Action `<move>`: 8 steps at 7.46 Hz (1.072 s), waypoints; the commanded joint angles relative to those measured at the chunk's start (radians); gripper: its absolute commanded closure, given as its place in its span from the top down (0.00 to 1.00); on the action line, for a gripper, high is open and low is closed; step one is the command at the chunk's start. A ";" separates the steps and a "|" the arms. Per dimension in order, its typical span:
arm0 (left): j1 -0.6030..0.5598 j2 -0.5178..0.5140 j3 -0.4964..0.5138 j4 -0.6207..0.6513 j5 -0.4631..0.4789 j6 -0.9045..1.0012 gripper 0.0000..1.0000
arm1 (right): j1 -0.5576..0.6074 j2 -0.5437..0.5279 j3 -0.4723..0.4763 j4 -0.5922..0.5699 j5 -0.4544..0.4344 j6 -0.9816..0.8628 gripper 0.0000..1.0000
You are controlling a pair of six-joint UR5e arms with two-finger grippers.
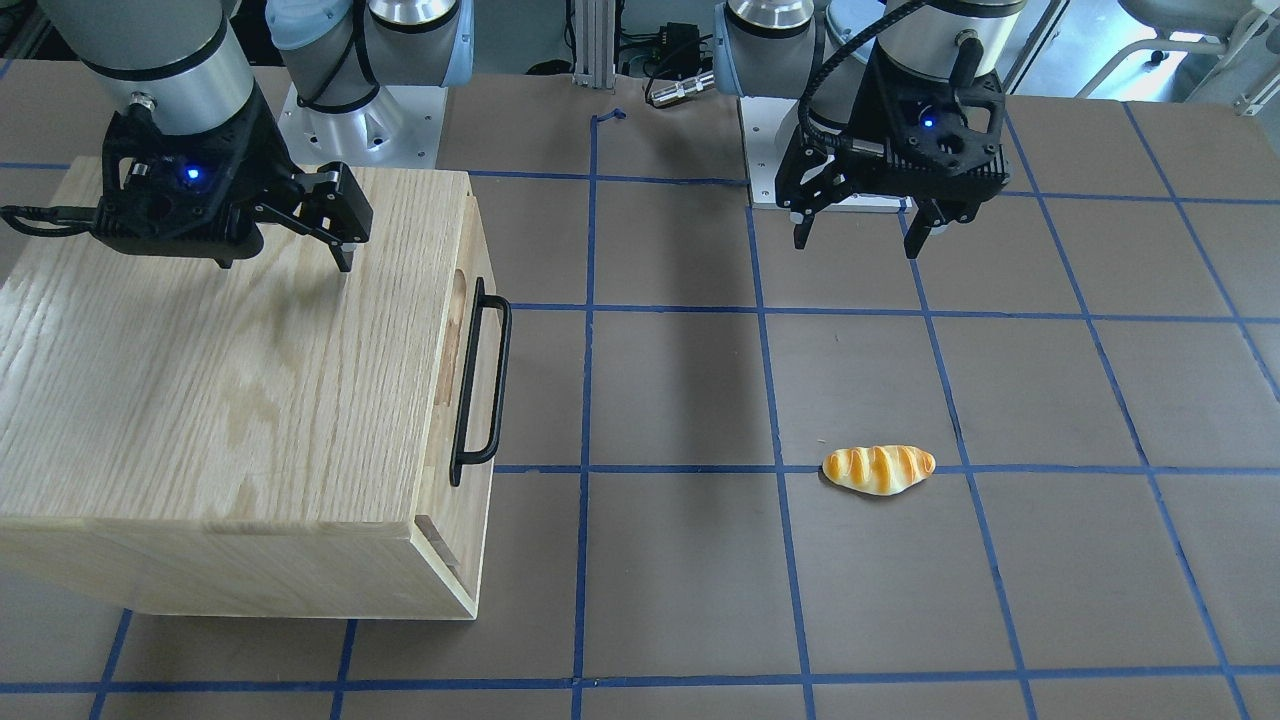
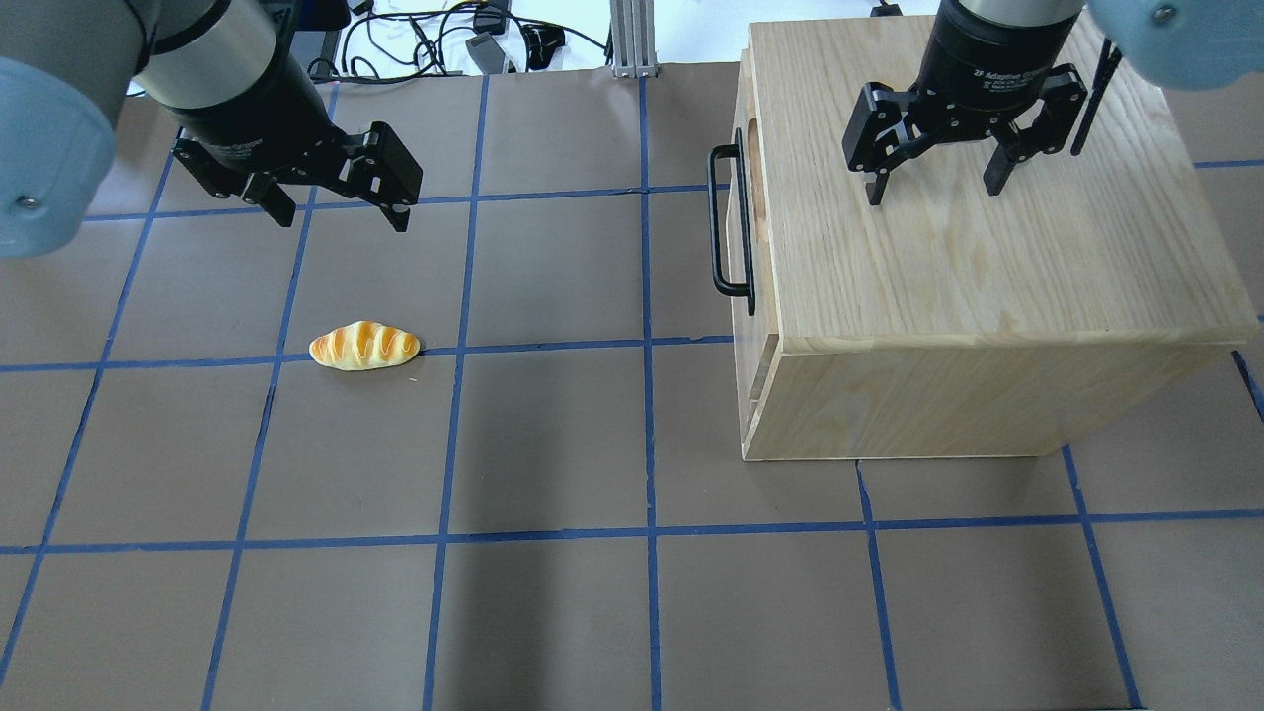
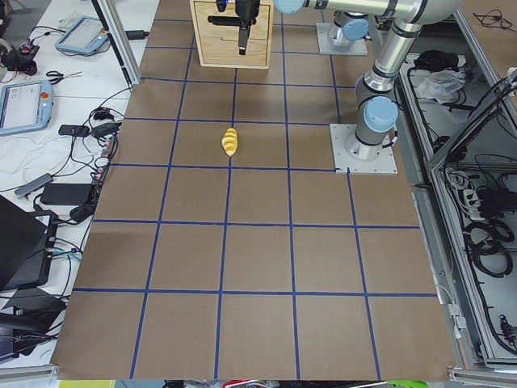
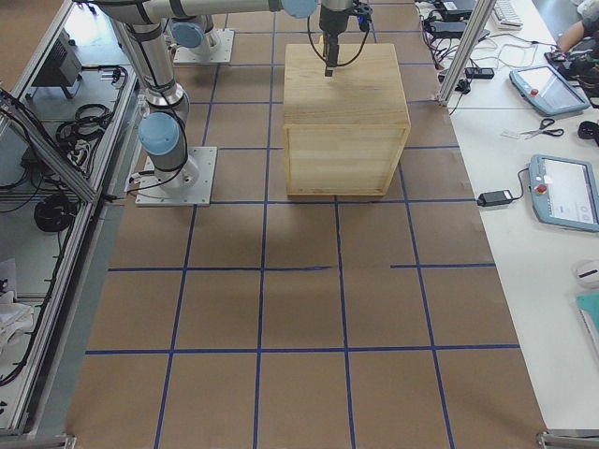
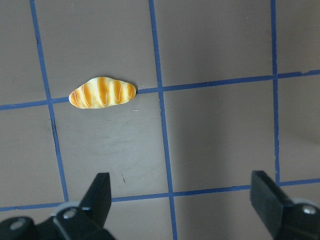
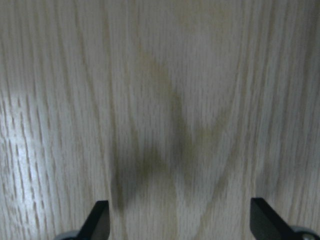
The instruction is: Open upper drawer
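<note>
The upper drawer (image 1: 470, 250) is the top part of the oak cabinet's front, closed flush, with a long black bar handle (image 1: 481, 385) and a slot cut-out. It also shows in the overhead view (image 2: 758, 237) with its handle (image 2: 728, 222). My right gripper (image 2: 934, 188) is open and empty, hovering over the cabinet's top, back from the handle; the right wrist view (image 6: 180, 220) shows only wood grain between its fingers. My left gripper (image 2: 343, 219) is open and empty over the table, far from the cabinet.
The oak cabinet (image 2: 987, 257) stands on the robot's right side of the brown, blue-taped table (image 2: 553, 444). A toy bread roll (image 2: 364, 345) lies on the table just ahead of the left gripper and shows in the left wrist view (image 5: 102, 92).
</note>
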 commanded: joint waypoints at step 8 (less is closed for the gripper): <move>-0.009 -0.036 -0.002 0.010 -0.117 -0.088 1.00 | 0.001 0.000 0.000 0.000 0.000 0.000 1.00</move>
